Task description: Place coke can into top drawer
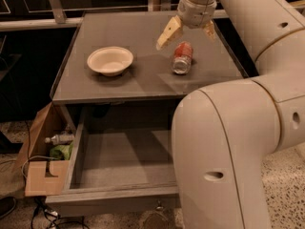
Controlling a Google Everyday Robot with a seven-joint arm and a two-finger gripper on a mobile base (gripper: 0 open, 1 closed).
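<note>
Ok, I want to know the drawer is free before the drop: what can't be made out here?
Camera view:
Wide shallow grey wooden drawer: right part hidden behind the robot's cream arm.
Small red soda can, lying on the grey cabinet top: markings too small to read.
End effector, open just above the can: gap to it unclear from one view.

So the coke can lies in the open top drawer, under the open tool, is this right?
Not quite. The camera view shows the coke can lying on the cabinet top, not in the open top drawer. The open tool does hang just above it.
</note>
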